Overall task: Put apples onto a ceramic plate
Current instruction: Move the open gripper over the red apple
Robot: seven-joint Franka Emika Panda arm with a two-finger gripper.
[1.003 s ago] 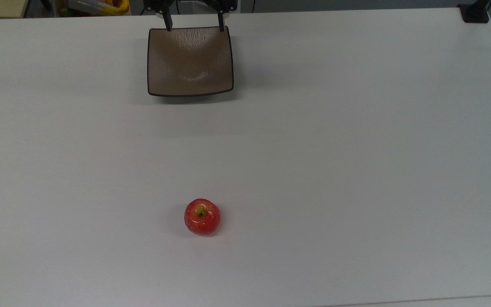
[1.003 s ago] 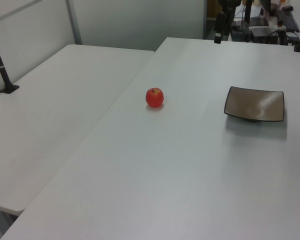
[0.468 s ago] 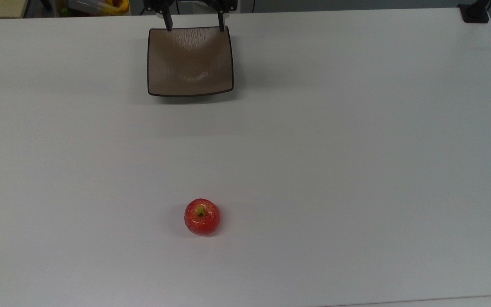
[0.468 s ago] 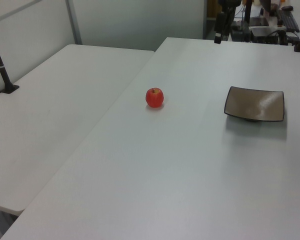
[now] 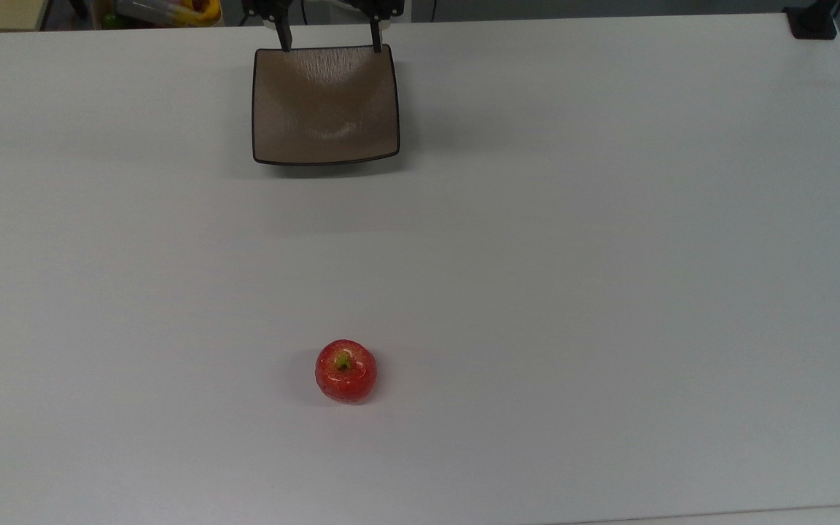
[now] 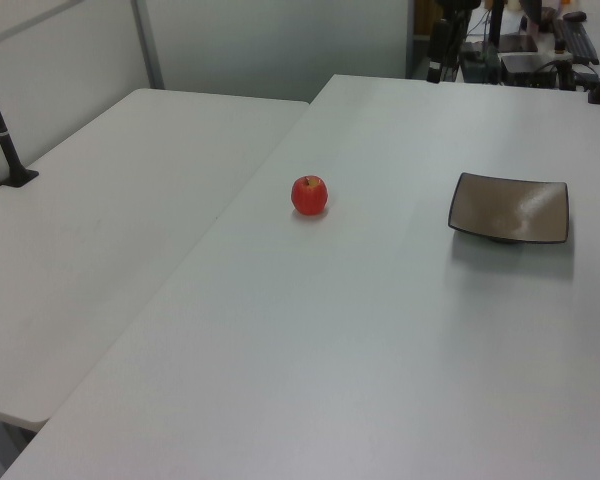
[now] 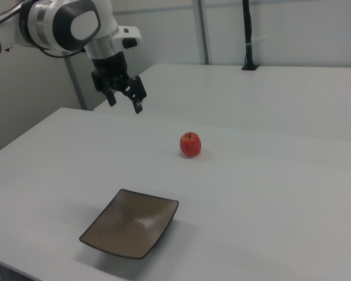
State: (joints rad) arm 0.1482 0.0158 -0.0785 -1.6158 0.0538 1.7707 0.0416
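Pincer (image 7: 125,102) retreated slightly, spread; glossy apple (image 5: 345,370) off square plate (image 5: 325,102).

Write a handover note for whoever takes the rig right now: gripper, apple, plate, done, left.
Gripper: open, holding nothing, raised above the table on the far side of the plate from the apple.
Apple: upright on the bare table, well apart from the plate, untouched.
Ceramic plate: flat on the table, nothing in it.
Done: nothing yet.
Left: reach the apple, grasp it, carry it over and set it on the plate.
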